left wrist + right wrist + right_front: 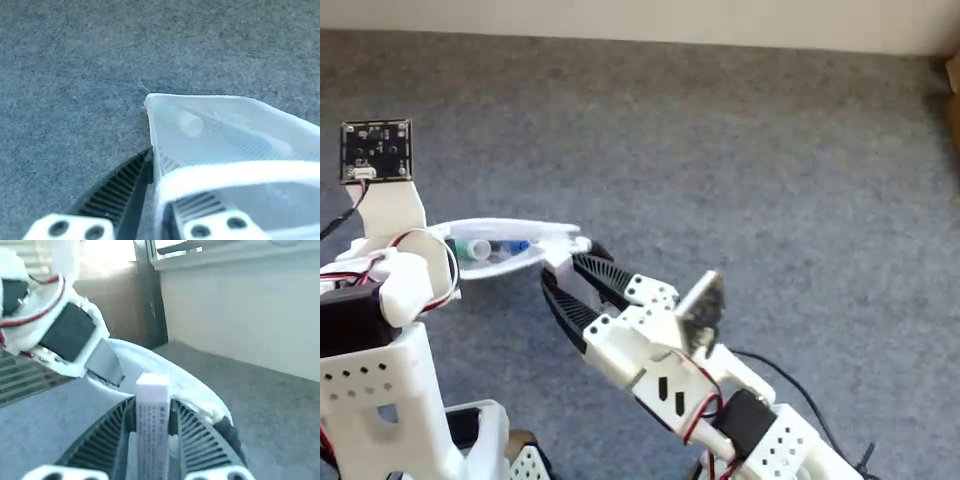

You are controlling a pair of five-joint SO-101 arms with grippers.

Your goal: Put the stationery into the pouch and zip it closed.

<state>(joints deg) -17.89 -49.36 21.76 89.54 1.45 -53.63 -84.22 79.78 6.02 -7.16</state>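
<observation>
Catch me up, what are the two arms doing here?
The left gripper is clamped on one end of the clear pouch, with its mouth open. The right gripper holds a white eraser right at that mouth, not yet dropped in. Some pens are already inside; the zip is not yet closed.

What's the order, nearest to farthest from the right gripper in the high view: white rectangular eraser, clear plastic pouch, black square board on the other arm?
1. white rectangular eraser: clamped in the right gripper.
2. clear plastic pouch: its end sits at the fingertips, and it stretches toward the left arm.
3. black square board: beyond the pouch, atop the left arm.
</observation>
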